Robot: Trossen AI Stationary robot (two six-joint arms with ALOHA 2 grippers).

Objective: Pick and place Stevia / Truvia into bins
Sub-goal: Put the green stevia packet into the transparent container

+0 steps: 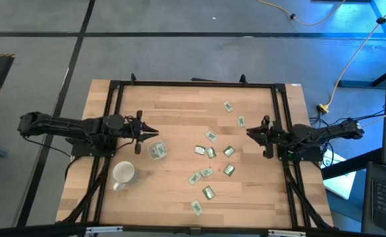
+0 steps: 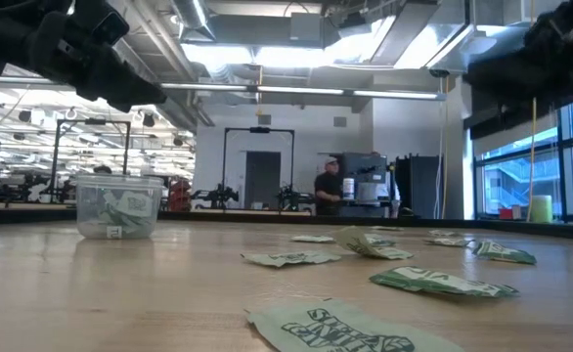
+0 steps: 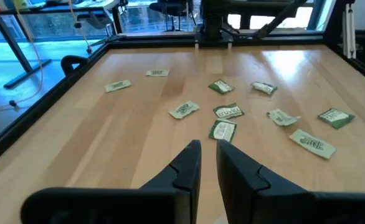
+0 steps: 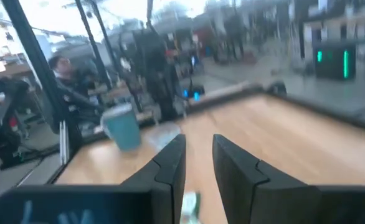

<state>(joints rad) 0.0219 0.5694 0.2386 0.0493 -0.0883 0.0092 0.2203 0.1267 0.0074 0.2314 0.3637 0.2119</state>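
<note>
High view: sachets (image 1: 210, 153) lie scattered centre-right. The cup (image 1: 157, 151) sits left of centre, some sachets inside, just below the left gripper (image 1: 152, 131). The right gripper (image 1: 251, 132) hangs at right.

Low view: the cup (image 2: 118, 206) is at left, crumpled sachets (image 2: 291, 258) across the foreground.

Wrist views: both claws show a narrow gap and hold nothing.

Sachets look light, thin and limp; pinch a raised edge.

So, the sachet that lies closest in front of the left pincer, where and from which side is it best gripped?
Probably from straight above. That sachet lies flat on the table, so a sideways approach gives no hold. The left pincer could close across its two long edges, at the middle, since its narrow width fits between the fingers. One neighbouring sachet lies right up against it.
</note>
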